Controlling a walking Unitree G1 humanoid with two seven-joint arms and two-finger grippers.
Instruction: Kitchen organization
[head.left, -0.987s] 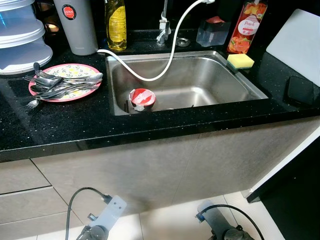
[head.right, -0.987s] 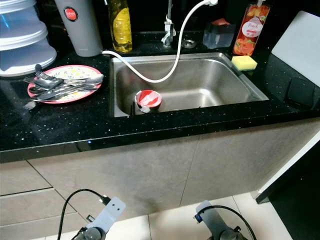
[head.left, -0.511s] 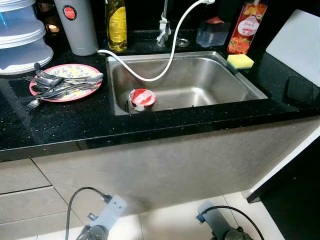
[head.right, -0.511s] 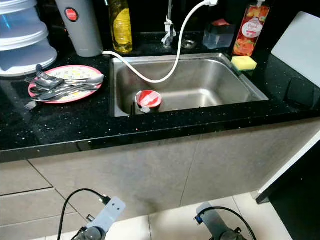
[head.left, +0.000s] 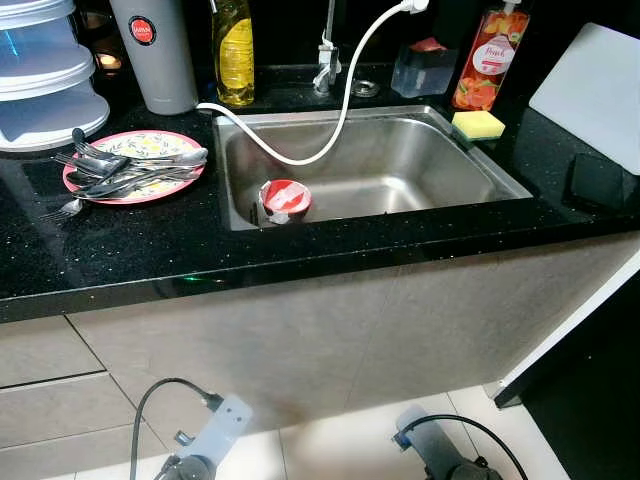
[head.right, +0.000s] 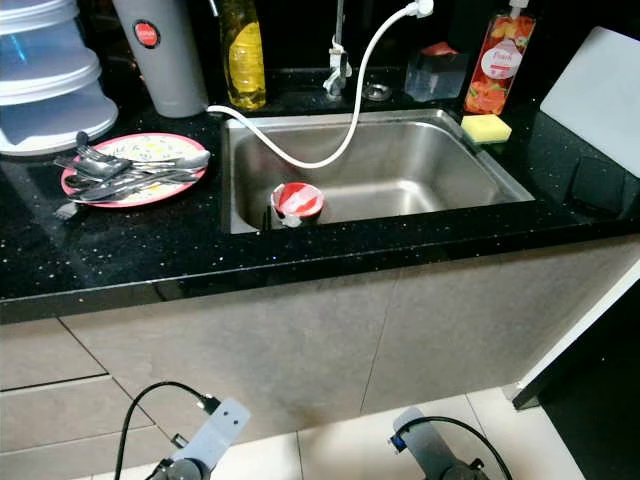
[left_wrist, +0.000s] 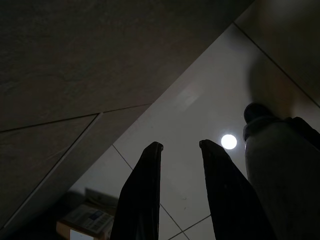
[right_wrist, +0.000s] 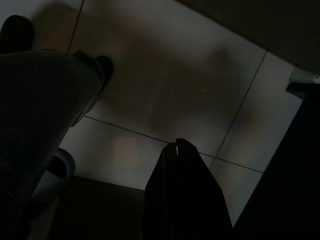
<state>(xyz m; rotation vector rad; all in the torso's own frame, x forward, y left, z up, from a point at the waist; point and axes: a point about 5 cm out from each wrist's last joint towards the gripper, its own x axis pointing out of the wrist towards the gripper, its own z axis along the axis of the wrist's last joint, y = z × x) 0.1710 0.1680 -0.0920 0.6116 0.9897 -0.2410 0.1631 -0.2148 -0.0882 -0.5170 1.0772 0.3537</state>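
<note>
Below the tabletop (head.left: 300, 255) edge, both of your arms hang idle in front of the cabinet fronts. Your left end effector (left_wrist: 181, 147) has its two black fingers spread, a clear gap between the tips, holding nothing and touching nothing; pale floor tiles (left_wrist: 200, 110) lie beyond it. Your right end effector (right_wrist: 176, 142) has its fingers pressed together at the tips, nothing between them, hanging above the tiled floor.

On the black speckled tabletop, you have a pink patterned plate (head.left: 140, 147) to the left of the sink (head.left: 400, 170), carrying a loose pile of cutlery (head.left: 125, 170), forks and spoons lying across it with some handles overhanging the rim. Inside the steel sink, a red and white cup (head.left: 284, 199) stands at the front left corner. A white hose (head.left: 335, 120) loops from the tap area down over the basin to the sink's left rim. Behind the sink stand a yellow bottle (head.left: 232, 50) and a grey canister (head.left: 155, 50); an orange bottle (head.left: 478, 62) stands at the right rear, with a yellow sponge (head.left: 478, 124) just in front of it. Stacked white containers (head.left: 45, 80) sit at the far left.
</note>
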